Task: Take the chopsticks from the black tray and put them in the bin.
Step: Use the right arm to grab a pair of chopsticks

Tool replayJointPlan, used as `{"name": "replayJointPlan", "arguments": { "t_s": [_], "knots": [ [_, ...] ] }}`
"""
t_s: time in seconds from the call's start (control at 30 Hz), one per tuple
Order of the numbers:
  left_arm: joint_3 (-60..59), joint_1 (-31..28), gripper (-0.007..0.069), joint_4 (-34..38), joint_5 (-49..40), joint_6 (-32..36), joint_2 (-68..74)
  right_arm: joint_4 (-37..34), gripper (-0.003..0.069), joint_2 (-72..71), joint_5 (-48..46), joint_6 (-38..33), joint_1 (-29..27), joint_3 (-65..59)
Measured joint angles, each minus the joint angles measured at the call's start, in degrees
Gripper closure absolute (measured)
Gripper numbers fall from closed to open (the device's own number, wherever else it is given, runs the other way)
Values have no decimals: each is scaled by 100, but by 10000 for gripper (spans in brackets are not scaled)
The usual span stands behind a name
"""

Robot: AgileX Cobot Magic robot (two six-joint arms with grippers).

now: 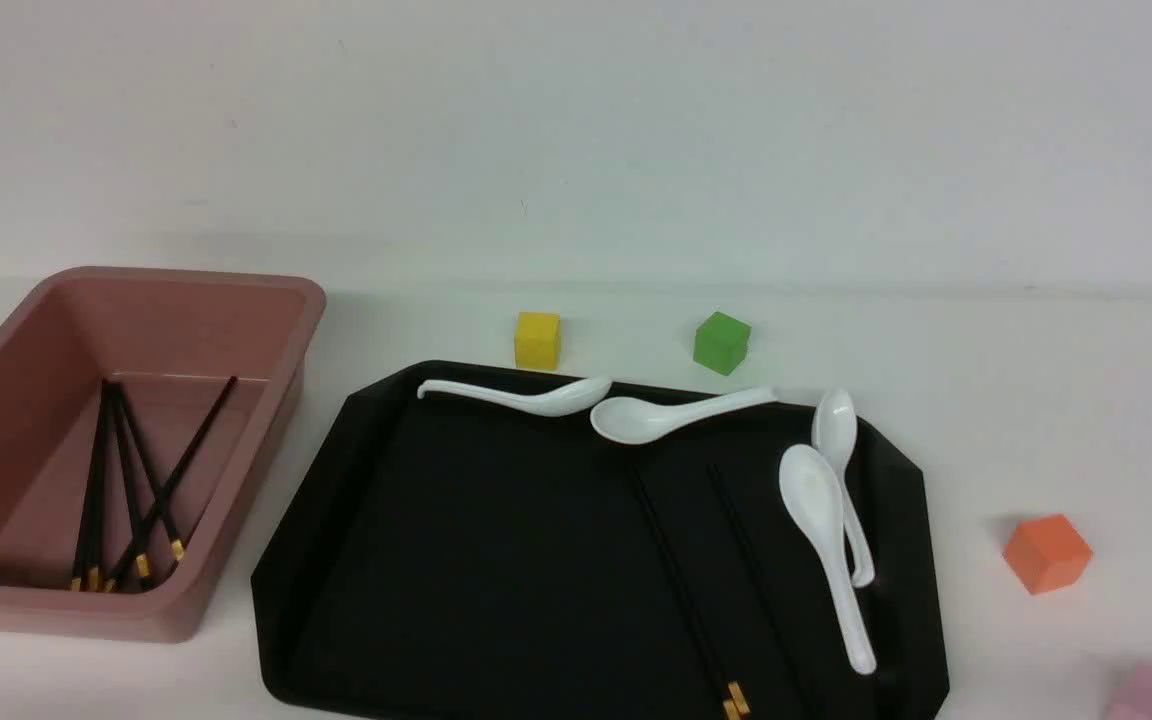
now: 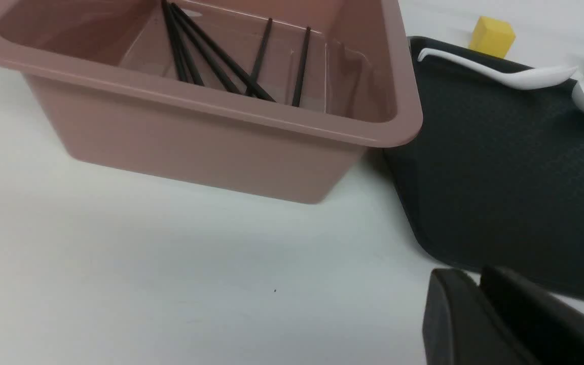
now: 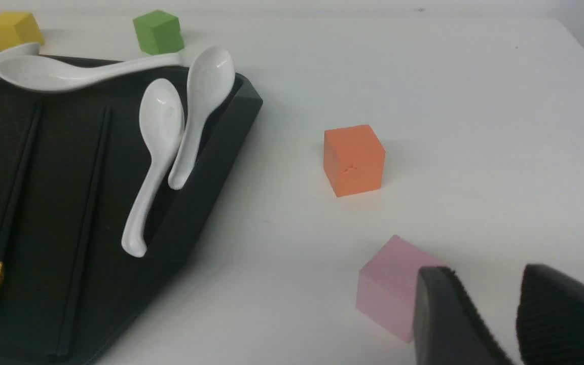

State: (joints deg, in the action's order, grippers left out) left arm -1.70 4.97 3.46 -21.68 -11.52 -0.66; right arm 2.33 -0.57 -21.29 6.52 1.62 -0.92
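Observation:
The pink bin [image 1: 186, 282] stands at the left with several black chopsticks [image 1: 126, 490] lying in it, gold bands toward me. On the black tray [image 1: 486, 550] more chopsticks [image 1: 681, 590] lie lengthwise right of its middle. In the right wrist view these chopsticks [image 3: 13, 187] are a close pair with gold bands plus one stick apart on the tray [image 3: 53, 152]. My left gripper [image 2: 477, 276] is shut on nothing, low over the table by the near corners of the bin [image 2: 221, 132] and the tray [image 2: 500, 177]. My right gripper [image 3: 484, 276] is open and empty, off the tray's right side.
Several white spoons [image 1: 821, 520] lie along the tray's far and right edges. A yellow cube [image 1: 537, 340] and a green cube [image 1: 721, 342] sit behind the tray. An orange cube [image 1: 1046, 552] and a pink cube [image 3: 388, 284] sit to its right, the pink one beside my right fingers.

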Motion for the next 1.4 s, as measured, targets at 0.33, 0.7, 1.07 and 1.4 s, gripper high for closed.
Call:
{"name": "replayJointPlan", "arguments": {
  "t_s": [0.33, 0.7, 1.07, 1.4],
  "knots": [
    [0, 0, 531, 0, 0, 0, 0, 0, 419, 0, 0, 0, 0, 0],
    [0, 0, 521, 0, 0, 0, 0, 6, 419, 0, 0, 0, 0, 0],
    [0, 0, 512, 0, 0, 0, 0, 6, 419, 0, 0, 0, 0, 0],
    [0, 0, 500, 0, 0, 0, 0, -1819, 419, 0, 320, 1427, 0, -41]
  ]
}}
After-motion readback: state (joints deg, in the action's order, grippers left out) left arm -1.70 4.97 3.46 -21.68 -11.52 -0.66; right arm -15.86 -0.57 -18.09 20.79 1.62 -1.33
